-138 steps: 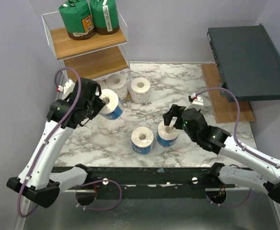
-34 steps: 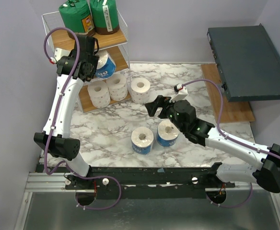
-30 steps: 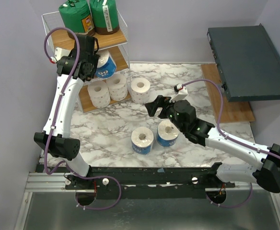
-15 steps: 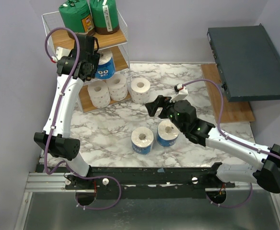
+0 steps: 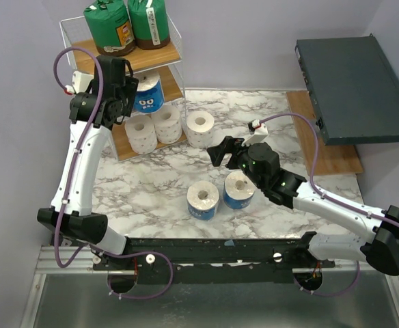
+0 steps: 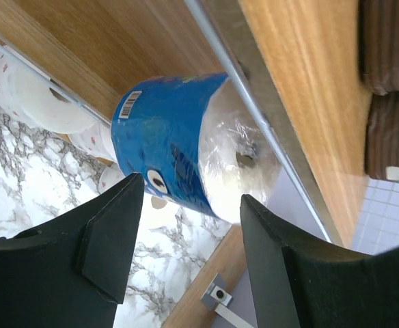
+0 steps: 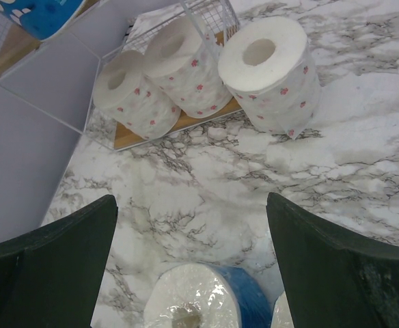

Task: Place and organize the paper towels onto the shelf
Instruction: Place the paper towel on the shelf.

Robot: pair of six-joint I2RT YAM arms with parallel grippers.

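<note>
Barcode (image 6: 132,104) on blue roll (image 6: 179,150), left-wrist only

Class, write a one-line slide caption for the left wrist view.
Open left gripper framing a blue-wrapped paper roll on the white-wire, wooden-board shelf.

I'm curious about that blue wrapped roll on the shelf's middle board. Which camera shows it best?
The left wrist view: the blue roll shows large and close, barcode and clear-wrapped end plain, beyond the open left tool. The top view shows it small beside the left arm; the right wrist view catches only a blue corner.
</note>
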